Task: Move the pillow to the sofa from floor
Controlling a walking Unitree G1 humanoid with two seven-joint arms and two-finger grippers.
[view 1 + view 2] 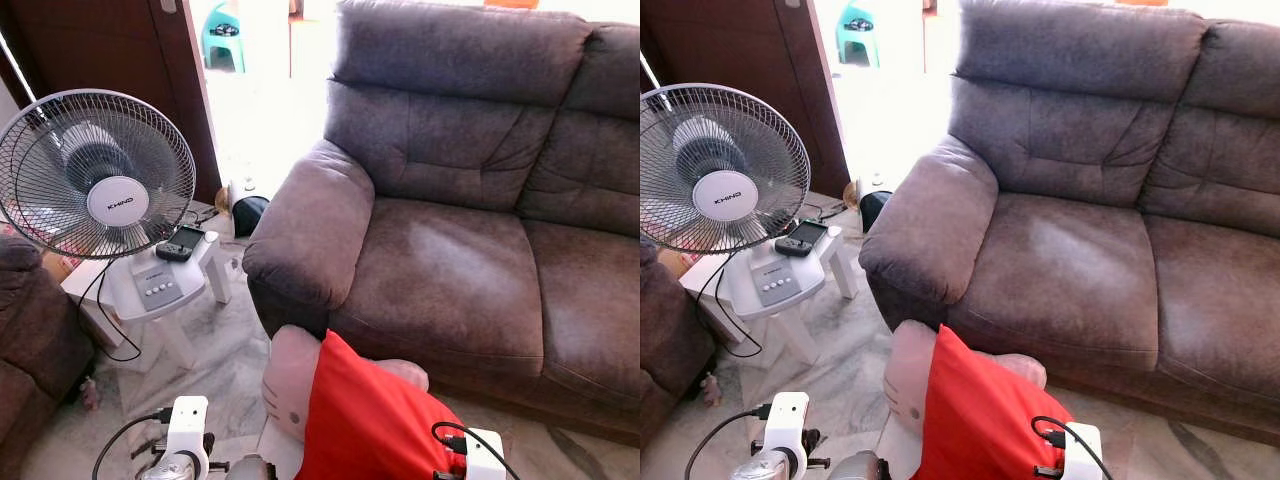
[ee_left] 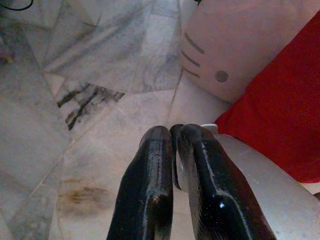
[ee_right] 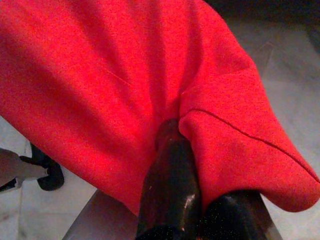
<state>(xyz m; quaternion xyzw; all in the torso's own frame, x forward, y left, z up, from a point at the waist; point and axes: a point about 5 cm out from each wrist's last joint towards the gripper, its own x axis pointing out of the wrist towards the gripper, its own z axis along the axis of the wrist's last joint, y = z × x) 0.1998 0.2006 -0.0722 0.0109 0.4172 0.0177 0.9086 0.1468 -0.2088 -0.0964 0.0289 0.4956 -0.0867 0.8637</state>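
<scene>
From our head cameras we see the red pillow (image 1: 375, 425) held up in front of the brown sofa (image 1: 450, 270), above the marble floor (image 1: 215, 375). Our left claw (image 2: 175, 134) is pressed together over the floor. Our right claw (image 3: 175, 132) seems clamped on a fold of the pillow.

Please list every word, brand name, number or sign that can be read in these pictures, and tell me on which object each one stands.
"KHIND": on the round white centre badge of the fan.
Buttons on the fan's base: any markings too small to read.
Screen of the small device beside the fan: too small to read.
</scene>
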